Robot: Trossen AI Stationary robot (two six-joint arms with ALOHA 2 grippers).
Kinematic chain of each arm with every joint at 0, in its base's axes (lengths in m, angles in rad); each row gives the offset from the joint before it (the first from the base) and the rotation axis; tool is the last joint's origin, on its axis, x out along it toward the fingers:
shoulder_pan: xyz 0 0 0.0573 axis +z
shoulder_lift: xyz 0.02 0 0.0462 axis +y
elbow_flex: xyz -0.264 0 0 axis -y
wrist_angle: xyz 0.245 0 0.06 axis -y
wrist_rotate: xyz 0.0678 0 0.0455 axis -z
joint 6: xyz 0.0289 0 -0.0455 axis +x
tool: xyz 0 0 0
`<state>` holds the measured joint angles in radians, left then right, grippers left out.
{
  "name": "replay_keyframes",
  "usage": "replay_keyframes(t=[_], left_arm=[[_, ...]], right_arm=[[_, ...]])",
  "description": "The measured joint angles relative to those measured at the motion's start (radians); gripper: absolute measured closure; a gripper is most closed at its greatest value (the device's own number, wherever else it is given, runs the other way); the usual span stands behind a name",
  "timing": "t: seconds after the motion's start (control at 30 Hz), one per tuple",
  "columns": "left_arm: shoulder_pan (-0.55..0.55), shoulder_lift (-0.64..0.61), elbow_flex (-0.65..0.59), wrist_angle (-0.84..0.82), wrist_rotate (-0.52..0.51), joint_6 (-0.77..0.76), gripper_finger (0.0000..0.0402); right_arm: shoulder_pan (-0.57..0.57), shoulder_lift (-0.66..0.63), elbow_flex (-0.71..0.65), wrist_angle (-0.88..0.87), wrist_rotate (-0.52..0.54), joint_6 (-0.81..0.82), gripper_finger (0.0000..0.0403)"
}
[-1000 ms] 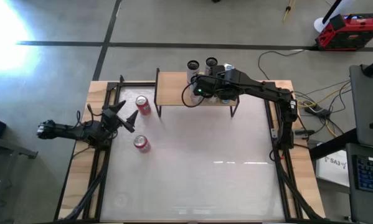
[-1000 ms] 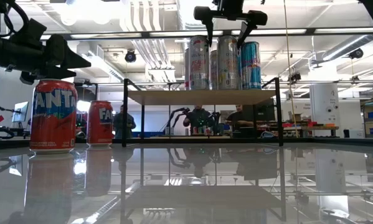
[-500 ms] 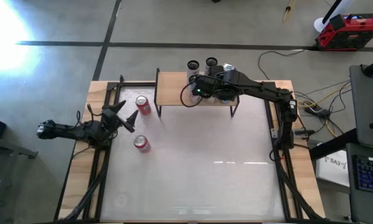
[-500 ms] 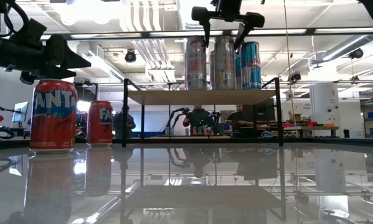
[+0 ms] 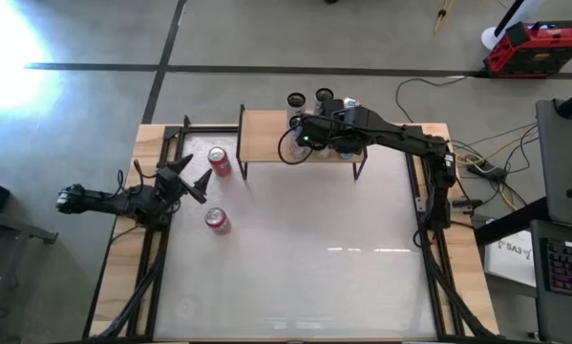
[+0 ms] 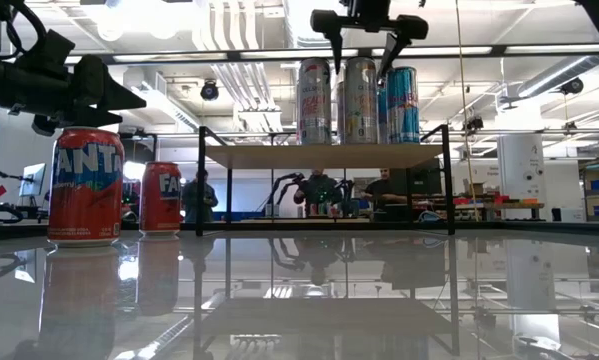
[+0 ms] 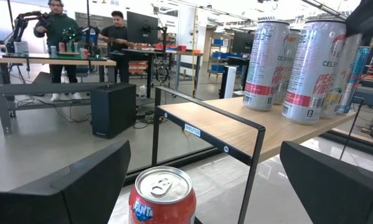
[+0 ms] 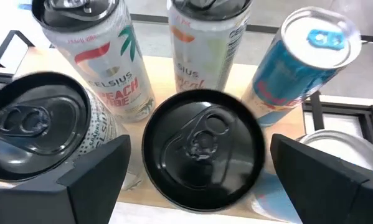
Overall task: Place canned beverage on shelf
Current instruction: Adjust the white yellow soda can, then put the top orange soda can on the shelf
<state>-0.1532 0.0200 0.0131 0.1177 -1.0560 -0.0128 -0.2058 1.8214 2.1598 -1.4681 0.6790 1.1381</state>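
The worktop (image 5: pixel 295 258) fills the centre of the high view, a pale glossy sheet in a wooden border. At its upper edge stands the single shelf (image 5: pixel 266 137), a tan board on thin black legs, carrying a cluster of tall cans at its right end; the right wrist view shows at least five tops there, among them a black-lidded can (image 8: pixel 203 144) in the middle, two Celsius cans (image 8: pixel 96 43) above it, and a blue can (image 8: pixel 307 56) at the upper right. Two red Fanta cans stand on the worktop at the left of the high view: one (image 5: pixel 219 161) just left of the shelf, the other (image 5: pixel 217 221) lower down.

The right tool (image 5: pixel 303 134) hangs over the shelf's can cluster with its fingers spread apart on either side of the black-lidded can, their tips just below its top. The left tool (image 5: pixel 192 175) waits at the worktop's left edge, fingers apart, near the two Fanta cans.
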Motion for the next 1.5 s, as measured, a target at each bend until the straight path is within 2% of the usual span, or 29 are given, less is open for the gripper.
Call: replay_keyframes(t=[0.4, 0.53, 0.67, 0.83, 0.93, 1.2, 1.5], left_arm=[[0.0, 0.0, 0.0, 0.0, 0.0, 0.0, 0.0003], [0.0, 0.0, 0.0, 0.0, 0.0, 0.0, 0.0003], [0.0, 0.0, 0.0, 0.0, 0.0, 0.0, 0.0003], [0.0, 0.0, 0.0, 0.0, 0.0, 0.0, 0.0003], [0.0, 0.0, 0.0, 0.0, 0.0, 0.0, 0.0003], [0.0, 0.0, 0.0, 0.0, 0.0, 0.0, 0.0003], [0.0, 0.0, 0.0, 0.0, 0.0, 0.0, 0.0003]], right_arm=[[0.001, -0.003, 0.125, -0.103, 0.003, -0.013, 0.0033], [0.014, -0.058, 0.118, -0.102, -0.025, -0.057, 0.0036], [0.033, -0.171, 0.061, -0.102, -0.048, -0.107, 0.0053], [0.052, -0.336, -0.105, -0.088, -0.048, -0.056, 0.0068], [0.071, -0.443, -0.256, -0.003, -0.048, -0.027, 0.007], [0.148, -0.692, -0.703, 0.398, -0.025, -0.071, 0.007], [0.251, -0.9, -1.105, 0.809, -0.033, -0.107, 0.007]])
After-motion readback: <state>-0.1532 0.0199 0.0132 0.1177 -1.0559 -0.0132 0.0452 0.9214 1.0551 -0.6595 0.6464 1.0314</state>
